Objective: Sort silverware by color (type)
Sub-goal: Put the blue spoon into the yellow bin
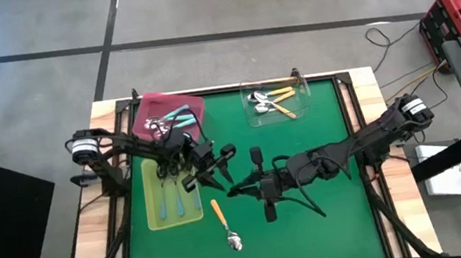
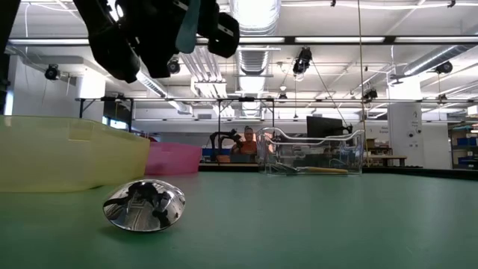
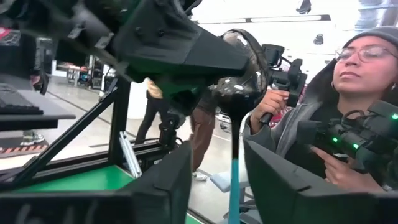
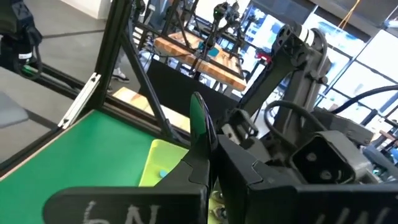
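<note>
A teal-handled spoon hangs in the air between my two grippers above the table's middle. Its shiny bowl (image 3: 239, 93) is at my right gripper (image 1: 236, 188), which is shut on it. Its handle (image 3: 234, 186) runs back between the fingers of my left gripper (image 3: 217, 155), which is open with a gap on either side of the handle. The handle (image 2: 190, 22) also shows high up in the low view. An orange-handled spoon (image 1: 224, 222) lies flat on the green mat near the front, its bowl (image 2: 144, 205) face down. My right gripper pinches the teal spoon by its bowl, whose thin edge (image 4: 199, 121) sticks out past the shut fingertips. It comes roughly level from the table's right side. The spoon is lifted clear, its handle pointing toward the left arm.
The yellow-green tray (image 1: 154, 213) at the left holds blue-handled spoons. The pink tray (image 1: 192, 103) at the far left holds teal ones, and the clear tray (image 1: 302, 102) at the far middle holds orange ones. Bare mat lies at the right. A person (image 3: 348, 93) sits beyond the table.
</note>
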{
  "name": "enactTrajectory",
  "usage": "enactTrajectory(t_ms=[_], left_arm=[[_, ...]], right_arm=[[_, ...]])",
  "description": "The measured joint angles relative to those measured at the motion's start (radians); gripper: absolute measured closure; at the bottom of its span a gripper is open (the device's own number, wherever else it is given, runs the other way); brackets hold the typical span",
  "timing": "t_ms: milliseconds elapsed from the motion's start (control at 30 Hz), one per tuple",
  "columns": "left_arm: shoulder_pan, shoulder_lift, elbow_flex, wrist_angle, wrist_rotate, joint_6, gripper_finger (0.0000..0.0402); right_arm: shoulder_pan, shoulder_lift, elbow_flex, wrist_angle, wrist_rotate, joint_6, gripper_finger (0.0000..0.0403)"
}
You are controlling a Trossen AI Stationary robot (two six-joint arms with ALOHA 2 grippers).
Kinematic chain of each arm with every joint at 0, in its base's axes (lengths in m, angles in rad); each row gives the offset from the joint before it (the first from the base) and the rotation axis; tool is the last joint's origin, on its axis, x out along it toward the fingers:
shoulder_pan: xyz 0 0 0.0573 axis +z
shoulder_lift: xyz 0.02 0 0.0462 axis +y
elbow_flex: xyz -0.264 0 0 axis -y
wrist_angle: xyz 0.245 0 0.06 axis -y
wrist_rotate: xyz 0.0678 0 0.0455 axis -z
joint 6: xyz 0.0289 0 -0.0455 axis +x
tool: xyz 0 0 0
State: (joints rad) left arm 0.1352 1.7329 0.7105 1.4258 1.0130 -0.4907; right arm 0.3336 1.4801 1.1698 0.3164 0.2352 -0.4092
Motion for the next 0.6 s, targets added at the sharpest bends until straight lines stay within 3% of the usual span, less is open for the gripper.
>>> enactTrajectory(t_ms=[233,600], left_arm=[[0.092,0.000,-0.013,-0.001,0.027,-0.041,0.0218],[0.134,-0.010,-0.018,0.005,-0.023,-0.019,0.0237]], right_arm=[[0.000,-0.050,0.000,-0.147,0.065,0.130,0.0394],[0.000,-0.085,0.001,-0.555,0.283,0.547,0.0394]])
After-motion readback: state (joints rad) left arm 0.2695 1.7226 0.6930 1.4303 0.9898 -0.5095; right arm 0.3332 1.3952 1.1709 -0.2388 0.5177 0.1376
